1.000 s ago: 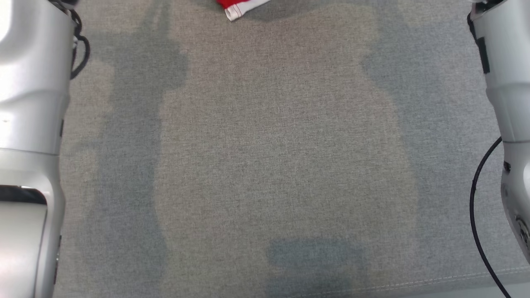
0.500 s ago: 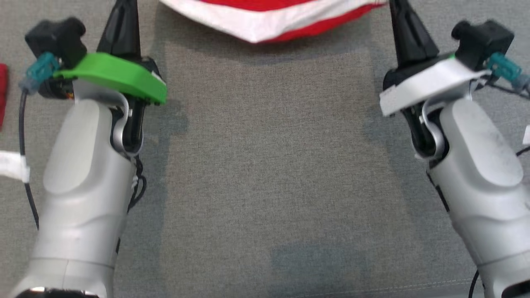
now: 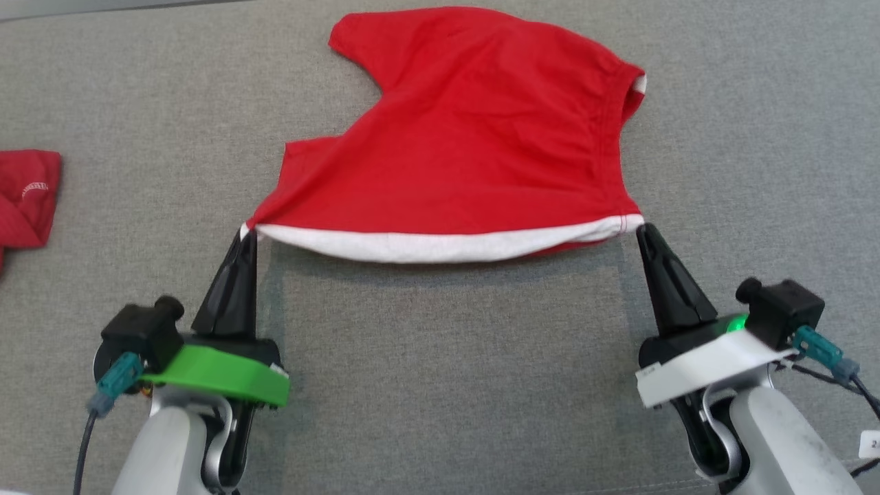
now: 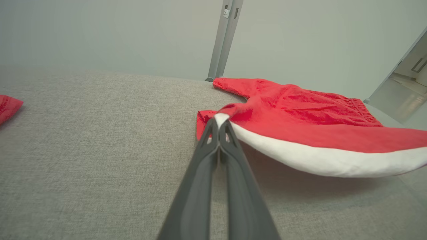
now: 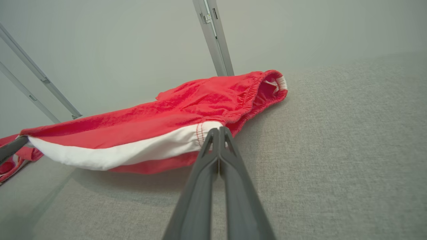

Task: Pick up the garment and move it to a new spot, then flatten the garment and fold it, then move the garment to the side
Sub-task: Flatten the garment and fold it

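Right now the red garment (image 3: 474,151) is spread over the far half of the grey table (image 3: 440,385). Its far part rests on the table, while its near hem (image 3: 426,246), a white band, is lifted clear of the table with a shadow beneath it. The left gripper (image 3: 245,234) has its two dark fingers pressed together on the hem's left corner. The right gripper (image 3: 641,230) is likewise clamped on the right corner, and the hem sags a little between them. Another red cloth (image 3: 27,196) lies at the table's left edge, well apart.

By my reading this is the flattening step, with the garment stretched wide by both corners. The next move likely calls for lowering both corners evenly onto the table while drawing them toward its near edge, so the wrinkles across the far part pull out before release. Uneven pulling could skew the hem.
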